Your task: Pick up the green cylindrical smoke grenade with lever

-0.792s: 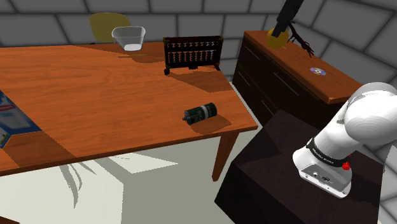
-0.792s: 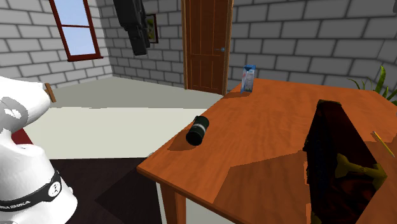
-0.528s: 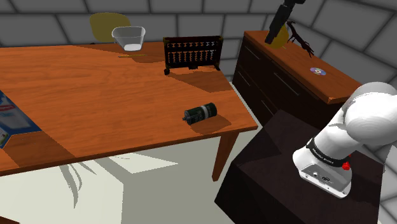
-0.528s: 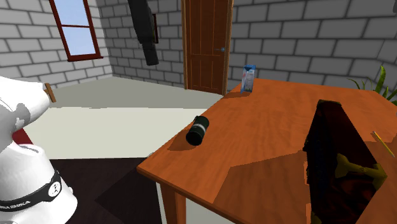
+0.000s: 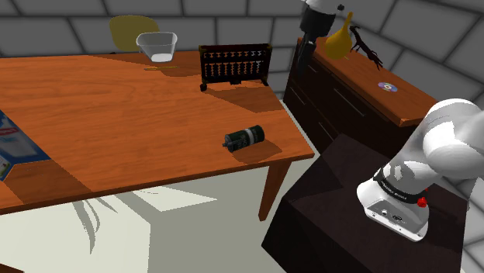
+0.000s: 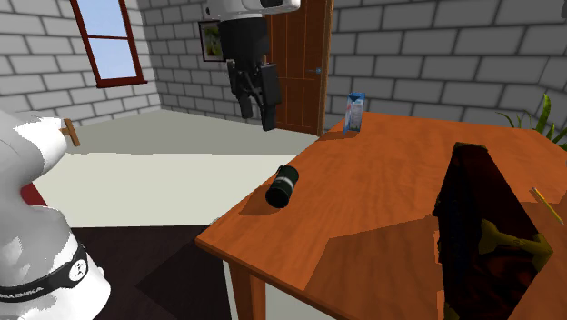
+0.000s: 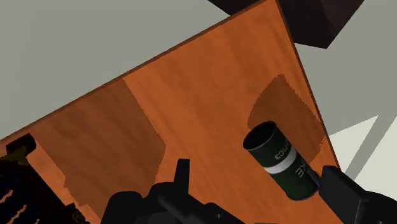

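The smoke grenade (image 5: 243, 138) is a dark green cylinder with a white band, lying on its side near the corner of the wooden table (image 5: 116, 116). It rests close to the table's edge in the second exterior view (image 6: 283, 186). My gripper (image 5: 301, 62) hangs high in the air beside the dresser, well above and beyond the grenade. In the second exterior view the gripper (image 6: 258, 116) points down with its two fingers apart, open and holding nothing. Through the wrist view the grenade (image 7: 280, 159) lies far below, between the spread fingers of the gripper (image 7: 257, 170).
A dark abacus (image 5: 234, 63) and a white bowl (image 5: 157, 45) stand at the table's far side. A dark dresser (image 5: 349, 89) with a yellow vase (image 5: 340, 40) and a disc (image 5: 388, 87) flanks the table. A blue carton (image 6: 354, 112) stands near the door (image 6: 295, 64).
My gripper has dropped lower and swung from over the dresser toward the shoulder view's left, nearer the table. The grenade has not moved.
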